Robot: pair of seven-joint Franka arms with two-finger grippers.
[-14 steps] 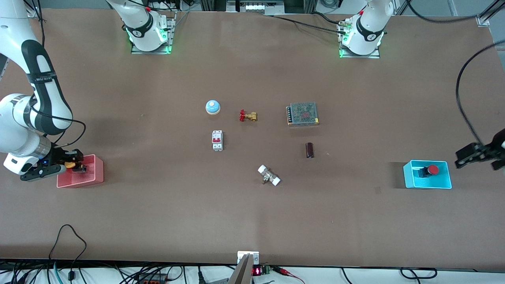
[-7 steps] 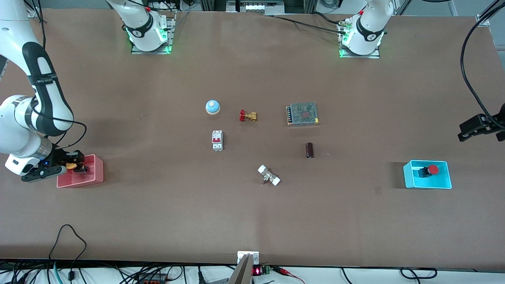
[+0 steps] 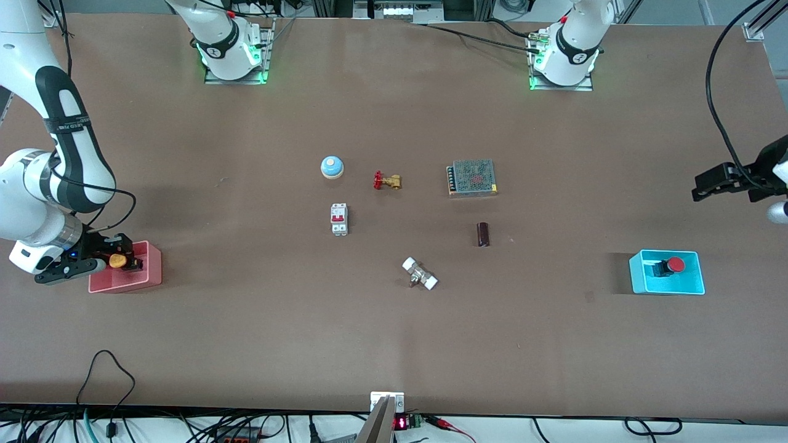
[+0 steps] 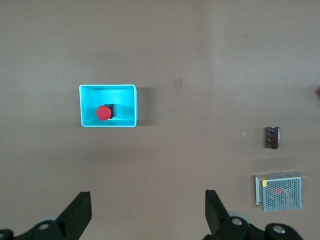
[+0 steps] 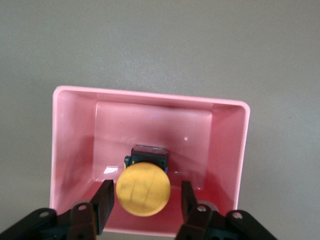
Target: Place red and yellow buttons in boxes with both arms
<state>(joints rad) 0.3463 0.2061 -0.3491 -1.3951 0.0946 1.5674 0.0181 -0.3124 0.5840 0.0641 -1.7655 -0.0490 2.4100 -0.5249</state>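
The red button (image 3: pixel 676 265) lies in the cyan box (image 3: pixel 695 278) toward the left arm's end of the table. Both show in the left wrist view, the button (image 4: pixel 103 112) inside the box (image 4: pixel 132 107). My left gripper (image 3: pixel 702 187) is open and empty, up in the air over bare table beside the cyan box; its own view shows its jaws wide apart (image 4: pixel 147 212). The yellow button (image 3: pixel 116 261) sits cap up in the pink box (image 3: pixel 149 271). My right gripper (image 3: pixel 123 261) is open over that box. In its view (image 5: pixel 145 200) a finger (image 5: pixel 105 200) stands on each side of the yellow button (image 5: pixel 143 189), with small gaps, above the pink box (image 5: pixel 75 140).
Mid-table stand a blue bell (image 3: pixel 332 167), a brass valve with red handle (image 3: pixel 386 181), a metal power supply (image 3: pixel 472 178), a white circuit breaker (image 3: pixel 339 219), a dark cylinder (image 3: pixel 483 234) and a white-ended fitting (image 3: pixel 420 274).
My right gripper has let go of the yellow button, which now rests cap up in the pink box. My left gripper has moved away from the cyan box.
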